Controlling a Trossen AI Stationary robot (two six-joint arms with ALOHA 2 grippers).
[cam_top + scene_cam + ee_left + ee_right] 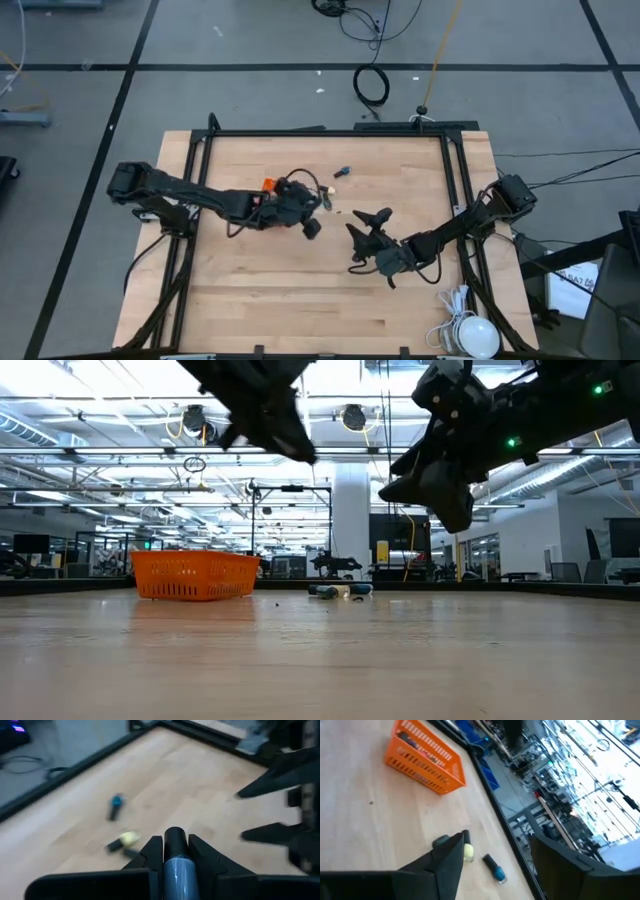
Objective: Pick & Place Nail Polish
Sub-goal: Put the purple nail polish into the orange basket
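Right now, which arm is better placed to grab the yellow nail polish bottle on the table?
Right. The right gripper is open and empty near the yellow bottle; the left gripper already holds a bluish bottle.

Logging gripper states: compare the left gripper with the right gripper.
The left gripper is shut on a grey-blue nail polish bottle; the right gripper is open and empty. The left gripper's fingers sit close together; the right gripper's spread wide. Both hang above the table, near the blue bottle and yellow bottle.
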